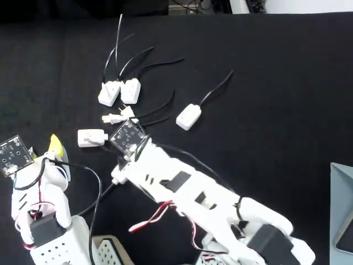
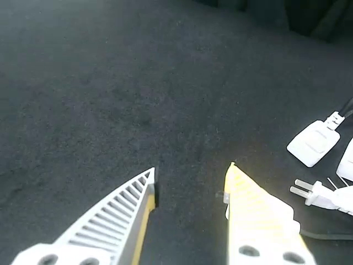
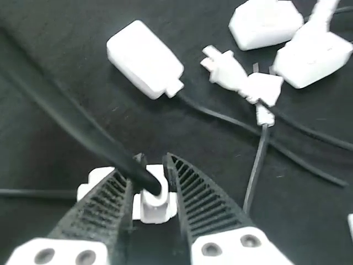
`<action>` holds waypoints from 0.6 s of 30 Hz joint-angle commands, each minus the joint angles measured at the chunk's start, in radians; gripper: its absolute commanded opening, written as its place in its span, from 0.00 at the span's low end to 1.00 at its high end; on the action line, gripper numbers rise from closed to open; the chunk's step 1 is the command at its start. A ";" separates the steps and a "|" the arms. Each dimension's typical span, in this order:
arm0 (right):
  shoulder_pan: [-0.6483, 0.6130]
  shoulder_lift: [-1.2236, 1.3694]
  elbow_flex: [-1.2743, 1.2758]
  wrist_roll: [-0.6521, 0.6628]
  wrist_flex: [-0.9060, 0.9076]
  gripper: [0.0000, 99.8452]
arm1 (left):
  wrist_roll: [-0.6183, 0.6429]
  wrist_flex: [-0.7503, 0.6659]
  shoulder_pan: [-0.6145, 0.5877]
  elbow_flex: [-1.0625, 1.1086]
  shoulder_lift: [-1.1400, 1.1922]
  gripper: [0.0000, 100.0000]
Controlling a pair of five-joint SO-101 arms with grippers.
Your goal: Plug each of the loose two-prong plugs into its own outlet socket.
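My right gripper point(image 3: 153, 161) is shut on a white two-prong plug point(image 3: 151, 201) whose black cable runs off between the fingers. In the high view this arm's wrist point(image 1: 128, 137) sits right beside a white outlet socket point(image 1: 88, 137). Another plug point(image 1: 118, 117) point(image 3: 229, 69) lies loose on the black table, prongs bare. Two sockets point(image 1: 108, 93) point(image 1: 130, 91) lie side by side farther back, and one socket point(image 1: 188, 116) point(image 3: 144, 59) lies apart to the right. My left gripper point(image 2: 190, 176) point(image 1: 55, 144) stands open over bare cloth, with a socket point(image 2: 313, 142) and the loose plug point(image 2: 317, 193) off to one side.
Black cables point(image 1: 157, 65) trail from the sockets toward the back of the table. A grey tray corner point(image 1: 342, 210) shows at the right edge. The black cloth point(image 1: 276, 83) stretches bare to the right.
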 commanded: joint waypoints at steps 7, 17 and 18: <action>-0.012 0.051 -0.021 0.031 -0.063 0.01 | -0.006 -0.018 -0.012 -0.004 -0.003 0.21; 0.021 0.054 -0.021 0.034 -0.064 0.01 | -0.006 -0.018 -0.013 -0.004 -0.003 0.21; 0.021 0.054 -0.021 0.034 -0.064 0.01 | -0.006 -0.018 -0.013 -0.004 -0.003 0.21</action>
